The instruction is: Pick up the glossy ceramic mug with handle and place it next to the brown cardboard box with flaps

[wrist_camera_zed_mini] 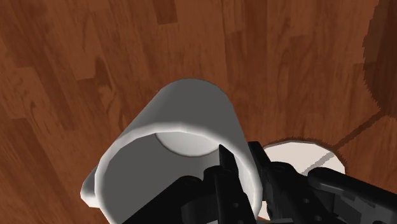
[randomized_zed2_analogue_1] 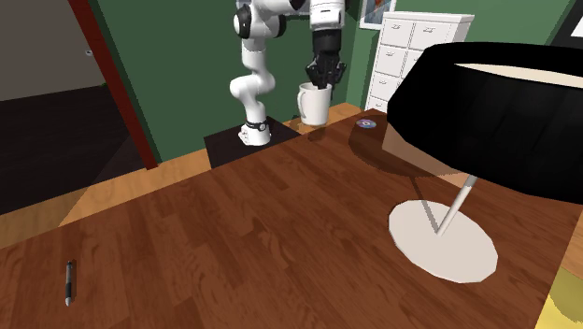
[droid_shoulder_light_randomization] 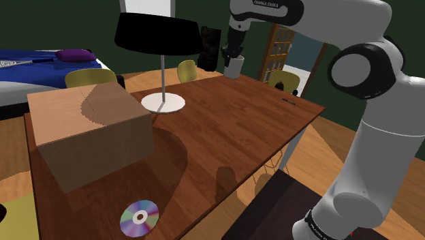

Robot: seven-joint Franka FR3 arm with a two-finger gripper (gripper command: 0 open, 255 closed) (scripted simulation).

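Gripper (wrist_camera_zed_mini: 245, 156) fingers (wrist_camera_zed_mini: 224, 167) clenched on mug (wrist_camera_zed_mini: 184, 121) wall, one inside rim, one outside. Mug hangs tilted, above table (wrist_camera_zed_mini: 76, 51). Lamp base (wrist_camera_zed_mini: 299, 153) beyond fingertips.

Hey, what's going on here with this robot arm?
The white arm's black gripper is shut on the rim of a white mug and holds it in the air above the wooden table. The brown cardboard box, which the mug should end up beside, sits on the table toward the shoulder view's left, nearer the camera than a lamp with a black shade. The mug is picked up but not yet placed.
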